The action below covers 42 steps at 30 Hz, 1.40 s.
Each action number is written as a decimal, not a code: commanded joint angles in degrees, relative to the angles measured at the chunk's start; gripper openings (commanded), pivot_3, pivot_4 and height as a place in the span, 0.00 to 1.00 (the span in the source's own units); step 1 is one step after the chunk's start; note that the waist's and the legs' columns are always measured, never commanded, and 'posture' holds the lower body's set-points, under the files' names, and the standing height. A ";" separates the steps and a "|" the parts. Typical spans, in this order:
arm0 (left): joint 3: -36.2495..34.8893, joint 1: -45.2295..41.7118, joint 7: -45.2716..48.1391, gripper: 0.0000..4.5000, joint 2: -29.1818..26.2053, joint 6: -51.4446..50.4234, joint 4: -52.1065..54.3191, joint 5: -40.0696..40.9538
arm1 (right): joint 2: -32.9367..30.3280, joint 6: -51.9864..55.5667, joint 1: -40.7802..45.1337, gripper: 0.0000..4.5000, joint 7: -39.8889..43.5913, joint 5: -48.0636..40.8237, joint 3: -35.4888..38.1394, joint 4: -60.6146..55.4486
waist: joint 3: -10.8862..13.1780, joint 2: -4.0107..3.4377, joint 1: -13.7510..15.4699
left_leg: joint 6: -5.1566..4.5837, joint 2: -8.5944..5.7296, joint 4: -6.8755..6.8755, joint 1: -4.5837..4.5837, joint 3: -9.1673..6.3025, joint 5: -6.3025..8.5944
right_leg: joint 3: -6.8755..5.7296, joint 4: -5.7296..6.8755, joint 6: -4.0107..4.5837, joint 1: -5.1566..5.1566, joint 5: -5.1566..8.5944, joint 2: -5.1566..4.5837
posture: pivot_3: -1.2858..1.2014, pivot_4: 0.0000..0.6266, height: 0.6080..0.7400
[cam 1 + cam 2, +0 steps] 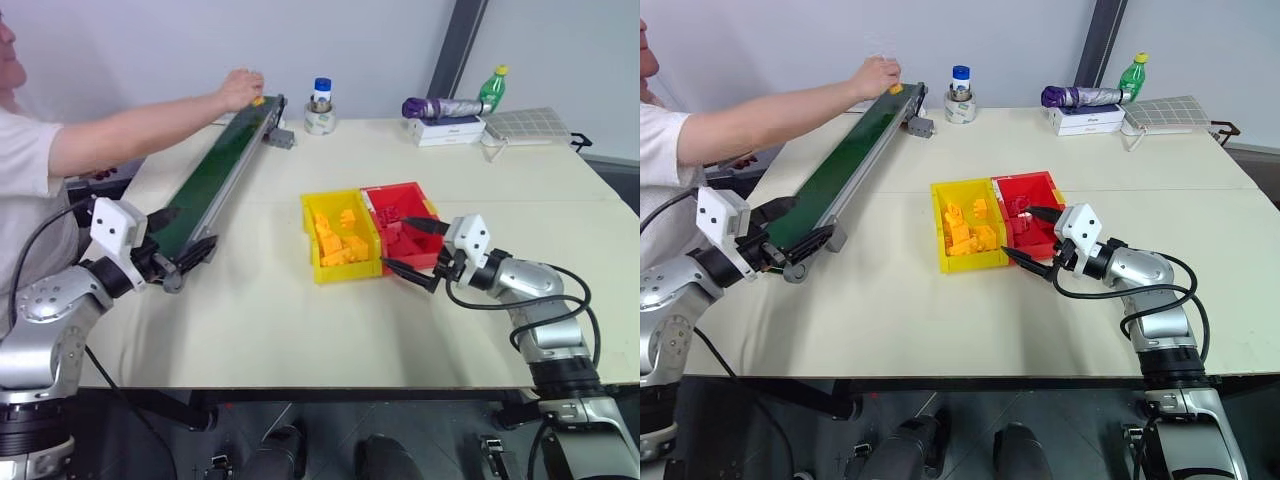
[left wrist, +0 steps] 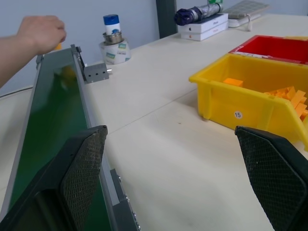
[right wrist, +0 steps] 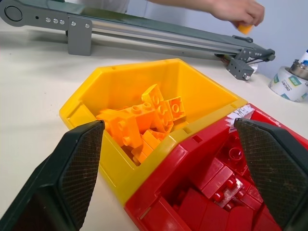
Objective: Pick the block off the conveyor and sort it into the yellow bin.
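A person's hand (image 1: pixel 240 88) is at the far end of the conveyor (image 1: pixel 215 178), upper left of the frame, fingers on the block (image 1: pixel 258 101) right at the belt's end. My left tool (image 1: pixel 172 243) hangs at the conveyor's near end, lower left, fingers spread wide and pinching nothing. My right tool (image 1: pixel 412 248) sits right of centre, spread just as wide, hovering over the near right corner of the red bin (image 1: pixel 398 190). The yellow bin (image 1: pixel 309 208) is joined to its left, mid-bench (image 1: pixel 300 330), already loaded with orange blocks.
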State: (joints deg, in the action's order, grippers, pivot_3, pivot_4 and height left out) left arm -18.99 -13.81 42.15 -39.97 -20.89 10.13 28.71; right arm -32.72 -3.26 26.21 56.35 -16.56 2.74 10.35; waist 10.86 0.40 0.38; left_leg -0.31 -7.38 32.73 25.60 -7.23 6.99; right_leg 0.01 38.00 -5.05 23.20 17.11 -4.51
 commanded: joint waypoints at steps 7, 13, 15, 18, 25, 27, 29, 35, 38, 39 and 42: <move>-1.08 -0.99 -0.28 1.00 0.17 1.94 1.00 0.26 | -0.58 -0.74 0.81 1.00 0.14 -0.45 0.83 -1.53 | 0.00 0.00 0.00 | 0.00 0.00 0.00 0.00 0.00 0.00 | 0.00 0.00 0.00 0.00 0.00 0.00 | 0.52 0.24 1.00; -1.11 -0.30 -0.61 1.00 0.82 2.34 1.21 0.12 | -0.48 -0.56 1.52 1.00 0.13 -0.47 0.76 -1.31 | 0.00 0.00 0.01 | 0.00 0.00 0.00 0.00 0.00 0.00 | 0.00 0.00 0.00 0.00 0.00 0.00 | 0.52 0.24 1.00; -0.98 -0.06 -0.68 1.00 1.00 2.21 1.35 0.32 | -0.50 -0.66 1.46 1.00 0.10 -0.41 0.77 -1.38 | 0.00 0.00 0.00 | 0.00 0.00 0.00 0.00 0.00 0.00 | 0.00 0.00 0.00 0.00 0.00 0.00 | 0.52 0.24 1.00; -0.99 -0.14 -0.78 1.00 1.06 1.99 1.42 0.41 | -0.42 -0.70 1.21 1.00 -0.03 -0.38 0.77 -1.52 | 0.00 0.00 0.00 | 0.00 0.00 0.00 0.00 0.00 0.00 | 0.00 0.00 0.00 0.00 0.00 0.00 | 0.52 0.24 1.00; -2.14 0.37 -3.05 1.00 1.33 1.79 2.82 0.26 | -0.43 -0.78 0.89 1.00 -0.13 -0.45 0.92 -1.62 | 0.00 0.00 0.00 | 0.00 0.00 0.00 0.01 0.00 0.00 | 0.00 0.00 0.00 0.00 0.00 0.00 | 0.52 0.24 1.00; -2.38 0.83 -3.88 1.00 1.62 2.01 3.12 0.11 | -0.43 -0.77 0.93 1.00 -0.12 -0.46 0.91 -1.62 | 0.00 0.00 0.01 | 0.00 0.00 0.00 0.01 0.00 0.00 | 0.00 0.00 0.00 0.00 0.00 0.00 | 0.52 0.24 1.00; -2.72 1.42 -5.06 1.00 2.31 2.51 3.87 0.08 | -0.43 -0.84 1.02 1.00 -0.06 -0.46 0.89 -1.52 | 0.00 0.00 0.01 | 0.00 0.00 0.00 0.00 0.00 0.00 | 0.00 0.00 0.00 0.00 0.00 0.00 | 0.52 0.24 1.00; -4.51 2.69 -20.31 1.00 8.36 7.05 5.95 -8.80 | -0.04 -1.18 0.84 1.00 -0.38 -0.41 0.87 -1.54 | 0.00 0.01 0.15 | 0.00 0.00 0.00 0.01 0.00 0.00 | 0.00 0.00 0.00 -0.01 0.00 -0.01 | 0.52 0.24 1.00; -5.87 5.56 -27.05 1.00 12.41 7.67 9.55 -12.05 | 0.20 -1.28 0.56 1.00 -0.52 -0.49 0.84 -1.53 | 0.00 0.01 0.10 | 0.00 0.00 0.03 0.02 0.01 0.00 | 0.00 -0.03 -0.01 -0.06 -0.01 -0.02 | 0.52 0.24 1.00; -5.79 6.94 -28.72 1.00 13.34 7.88 10.38 -13.60 | 0.18 -1.32 0.66 1.00 -0.48 -0.52 0.87 -1.34 | 0.00 0.01 0.12 | -0.01 -0.01 0.03 0.02 0.02 0.00 | 0.00 -0.05 -0.02 -0.06 -0.01 -0.02 | 0.52 0.24 1.00; -5.67 10.31 -32.52 1.00 16.47 8.31 12.61 -16.08 | 0.19 -1.60 1.16 1.00 -0.28 -0.51 0.86 -0.53 | 0.00 0.01 0.23 | -0.01 0.00 0.02 0.02 0.03 0.00 | 0.00 -0.05 -0.02 -0.06 -0.01 -0.01 | 0.52 0.24 1.00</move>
State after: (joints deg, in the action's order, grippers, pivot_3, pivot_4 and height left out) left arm -23.54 -4.30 11.99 -23.98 -14.17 19.39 14.33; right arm -32.49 -3.77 26.40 56.10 -16.54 2.75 10.46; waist 10.87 0.41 0.61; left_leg -0.31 -7.38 32.76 25.62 -7.21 6.99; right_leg -0.01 37.98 -5.08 23.13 17.10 -4.52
